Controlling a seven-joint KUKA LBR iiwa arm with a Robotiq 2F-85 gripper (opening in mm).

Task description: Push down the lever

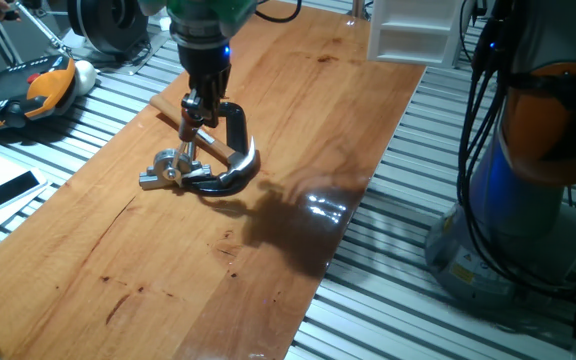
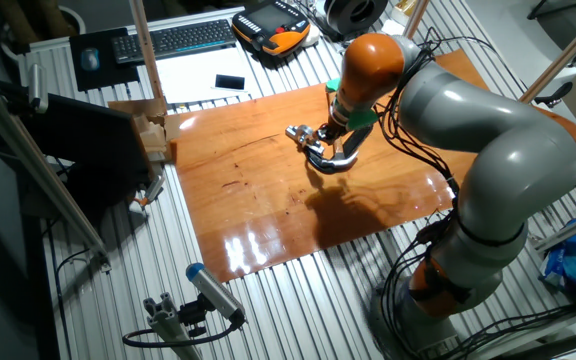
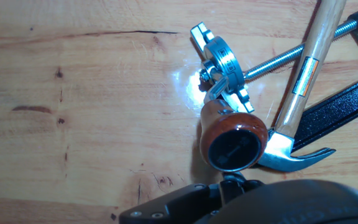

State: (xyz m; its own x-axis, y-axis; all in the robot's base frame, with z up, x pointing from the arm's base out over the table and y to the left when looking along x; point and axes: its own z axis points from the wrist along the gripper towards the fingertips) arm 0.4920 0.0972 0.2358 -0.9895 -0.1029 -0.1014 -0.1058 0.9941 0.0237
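The lever [image 3: 215,93] is a short silver rod rising from a silver fitting [image 3: 219,59] on the wooden board, and it ends in a red-brown knob [image 3: 232,140]. In the hand view the knob fills the middle, right at my gripper [image 3: 232,182], whose dark fingertips sit together against its lower edge. From one fixed view the gripper [image 1: 199,108] stands shut just above the knob [image 1: 187,123], with the fitting [image 1: 168,168] below and to the left. The other fixed view shows the gripper [image 2: 330,128] beside the fitting [image 2: 299,133].
A hammer with a light wooden handle [image 3: 309,68] and steel head [image 3: 291,149] lies right of the lever, across a black C-clamp [image 3: 347,106] with a threaded screw bar [image 3: 278,62]. A white box [image 1: 408,30] stands at the board's far end. Slatted metal table [image 1: 398,300] surrounds the board.
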